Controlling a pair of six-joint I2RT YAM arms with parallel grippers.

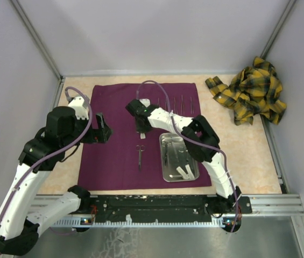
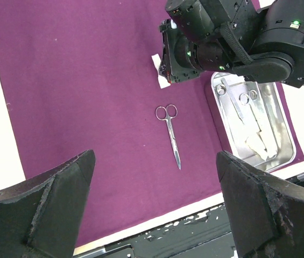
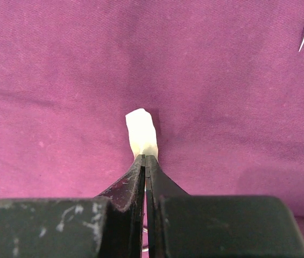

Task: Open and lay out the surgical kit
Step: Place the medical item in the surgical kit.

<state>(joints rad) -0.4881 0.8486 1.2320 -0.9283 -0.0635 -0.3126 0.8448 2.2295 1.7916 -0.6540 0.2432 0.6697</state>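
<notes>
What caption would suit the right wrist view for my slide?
Right gripper shut on a small white piece, the purple cloth behind it.

top: overhead, whole table (image 1: 248, 161) | left wrist: high, angled down | right wrist: close above purple cloth (image 3: 221, 80) | shared: cloth

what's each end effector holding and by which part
The right end effector is shut on a small white piece, pinching one end. The left end effector is open and empty.

The white piece (image 3: 141, 131) has its lower end hidden in the right tool (image 3: 145, 159); the far instruments (image 1: 174, 103) are too small to tell apart
</notes>
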